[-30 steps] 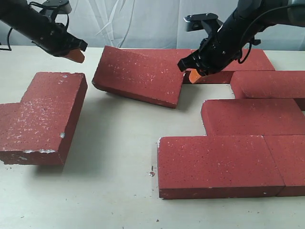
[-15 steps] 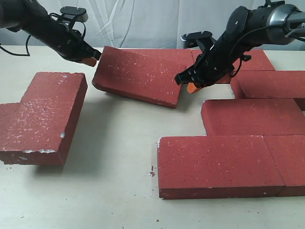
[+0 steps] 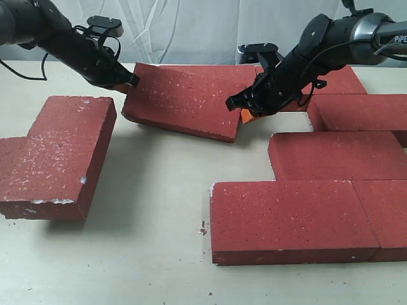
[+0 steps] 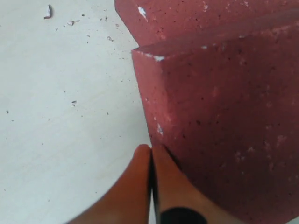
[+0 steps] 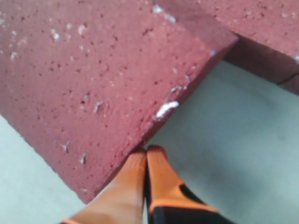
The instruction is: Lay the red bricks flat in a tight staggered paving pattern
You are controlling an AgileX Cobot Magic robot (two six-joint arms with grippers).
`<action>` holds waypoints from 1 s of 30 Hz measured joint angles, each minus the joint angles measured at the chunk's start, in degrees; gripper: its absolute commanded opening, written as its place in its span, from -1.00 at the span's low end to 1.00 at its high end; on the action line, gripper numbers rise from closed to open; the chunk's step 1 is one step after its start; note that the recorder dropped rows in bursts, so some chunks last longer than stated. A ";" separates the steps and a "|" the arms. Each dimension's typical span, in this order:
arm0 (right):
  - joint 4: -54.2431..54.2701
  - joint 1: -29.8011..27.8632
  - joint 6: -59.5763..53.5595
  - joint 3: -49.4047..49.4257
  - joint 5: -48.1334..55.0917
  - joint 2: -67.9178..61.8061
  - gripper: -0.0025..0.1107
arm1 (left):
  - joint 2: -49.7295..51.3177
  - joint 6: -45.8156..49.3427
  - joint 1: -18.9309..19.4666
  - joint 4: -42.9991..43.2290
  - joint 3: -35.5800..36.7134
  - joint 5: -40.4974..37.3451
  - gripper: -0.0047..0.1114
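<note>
on the pale table (image 3: 159, 210), laid bricks (image 3: 292, 216) sat nearest us at the right. behind them the tilted brick (image 3: 184, 98) leaned on another. our left gripper (image 3: 129, 81) and right gripper (image 3: 245, 114), both pinched closed and empty, touched its opposite ends. we judged it heavy, stiff and gritty: better shoved at the ends than lifted.

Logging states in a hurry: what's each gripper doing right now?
Left gripper: closed, empty, tips at the tilted brick.
Right gripper: closed, empty, tips at that brick's other end.
</note>
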State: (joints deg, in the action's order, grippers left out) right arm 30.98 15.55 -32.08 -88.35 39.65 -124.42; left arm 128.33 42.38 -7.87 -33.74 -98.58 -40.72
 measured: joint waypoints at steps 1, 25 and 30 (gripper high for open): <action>0.00 0.00 -0.22 0.00 0.00 0.00 -0.97 | 0.00 0.00 -0.14 0.27 0.00 0.00 -0.92; -12.80 -0.31 2.89 0.00 8.40 7.39 -0.97 | -6.52 -5.61 -1.24 5.42 2.18 -21.85 -0.92; -13.32 -0.31 3.56 0.00 8.74 6.87 -0.97 | -6.52 -6.66 -1.24 6.48 3.19 -20.19 -0.92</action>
State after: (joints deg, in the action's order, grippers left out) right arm 17.67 15.24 -28.53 -88.35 48.39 -117.55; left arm 121.81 35.72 -9.11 -27.26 -95.39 -60.91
